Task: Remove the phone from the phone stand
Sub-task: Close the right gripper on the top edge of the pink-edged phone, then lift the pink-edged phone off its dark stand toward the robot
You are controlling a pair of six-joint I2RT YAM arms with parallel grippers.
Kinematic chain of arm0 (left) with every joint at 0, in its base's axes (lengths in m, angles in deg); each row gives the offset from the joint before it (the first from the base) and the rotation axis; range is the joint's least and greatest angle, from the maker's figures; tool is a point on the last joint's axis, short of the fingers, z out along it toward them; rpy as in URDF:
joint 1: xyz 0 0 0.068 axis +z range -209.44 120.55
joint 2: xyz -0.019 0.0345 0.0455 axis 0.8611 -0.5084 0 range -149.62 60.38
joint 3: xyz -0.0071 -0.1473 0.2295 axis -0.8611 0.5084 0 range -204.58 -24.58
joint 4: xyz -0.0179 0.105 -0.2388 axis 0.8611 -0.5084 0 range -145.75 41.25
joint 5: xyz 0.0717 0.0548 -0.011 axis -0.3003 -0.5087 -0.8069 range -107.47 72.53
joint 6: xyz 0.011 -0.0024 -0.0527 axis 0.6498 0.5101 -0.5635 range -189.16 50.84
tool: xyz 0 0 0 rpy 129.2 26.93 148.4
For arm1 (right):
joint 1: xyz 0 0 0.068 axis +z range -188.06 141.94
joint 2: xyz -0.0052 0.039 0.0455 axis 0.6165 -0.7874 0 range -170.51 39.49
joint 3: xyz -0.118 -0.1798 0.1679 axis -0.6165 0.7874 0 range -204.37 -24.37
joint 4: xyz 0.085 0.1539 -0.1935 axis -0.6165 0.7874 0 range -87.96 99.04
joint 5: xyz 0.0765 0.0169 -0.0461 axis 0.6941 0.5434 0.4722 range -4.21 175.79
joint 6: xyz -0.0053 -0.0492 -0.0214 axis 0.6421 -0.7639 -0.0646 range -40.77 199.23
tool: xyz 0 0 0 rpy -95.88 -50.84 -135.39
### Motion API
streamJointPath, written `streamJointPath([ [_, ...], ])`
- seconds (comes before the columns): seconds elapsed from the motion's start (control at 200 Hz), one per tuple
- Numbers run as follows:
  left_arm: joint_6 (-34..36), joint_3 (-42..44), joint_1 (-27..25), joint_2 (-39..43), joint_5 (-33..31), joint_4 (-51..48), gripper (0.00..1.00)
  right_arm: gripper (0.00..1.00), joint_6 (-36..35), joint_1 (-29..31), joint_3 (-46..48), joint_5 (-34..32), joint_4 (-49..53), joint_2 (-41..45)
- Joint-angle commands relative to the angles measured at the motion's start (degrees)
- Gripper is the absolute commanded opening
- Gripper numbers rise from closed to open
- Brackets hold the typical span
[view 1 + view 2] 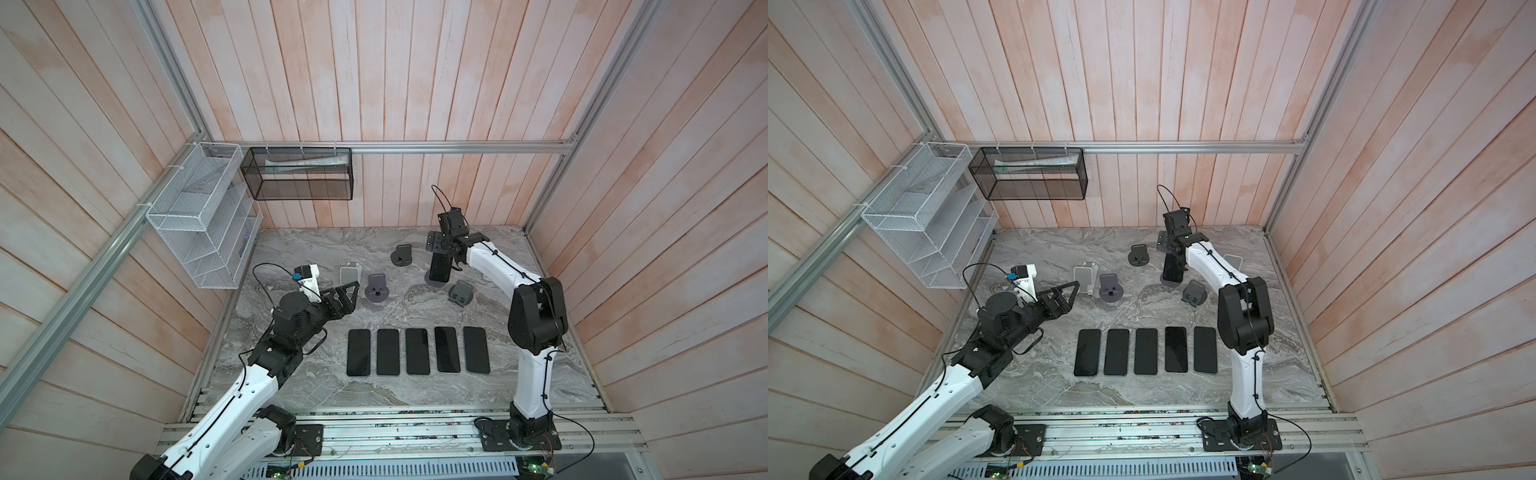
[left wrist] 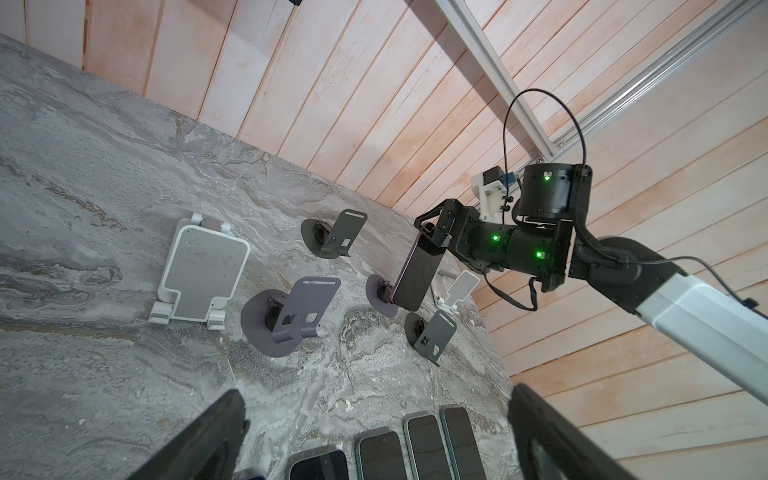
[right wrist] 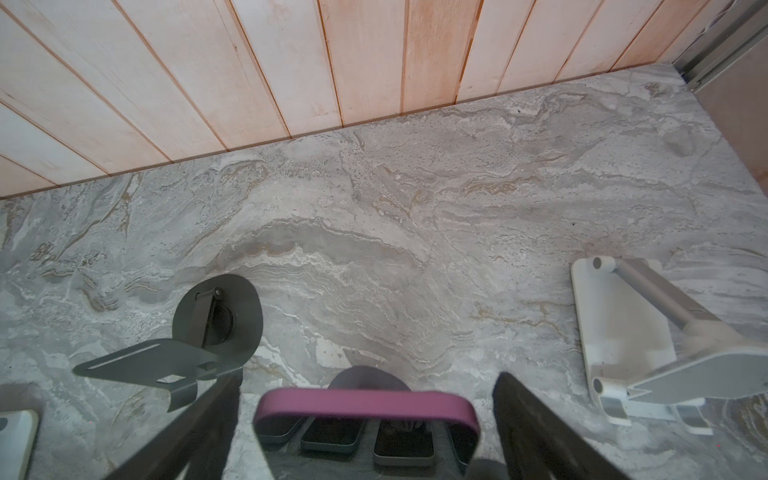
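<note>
Status, left gripper (image 1: 351, 293): fingers spread, empty. Right of centre, phone (image 1: 439, 268) upright on phone stand (image 1: 428, 279). Above it, right gripper (image 3: 370, 378): fingers released, straddling phone top, clamping nothing. Risk of tipping phone through off-centre closing, of dragging stand through tilted lift.

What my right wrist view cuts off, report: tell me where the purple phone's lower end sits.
Observer: The phone stands nearly upright, its lower end down on the round base of its stand.
Operator: Give me the left tool's position.
Observer: The left tool hangs open and empty beside the white stand, well away from the phone.
Operator: List what lies nearer the arm bases.
Observer: Five dark phones lie flat in a row on the table.
</note>
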Motion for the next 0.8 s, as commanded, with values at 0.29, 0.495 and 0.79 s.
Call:
streamJointPath([
  [0.29,1.1,-1.9,0.4,0.3,0.4,1.2,1.0,0.81,1.9,-0.5,3.2,0.4,-4.2,-1.1],
  [0.495,1.3,-1.8,0.4,0.0,0.3,1.3,1.0,0.76,1.9,-0.6,2.8,-0.6,-3.5,-1.6],
  [0.79,2.0,-2.8,0.4,-0.2,0.0,0.7,1.0,0.63,0.3,-0.2,5.3,2.3,-5.7,2.9],
])
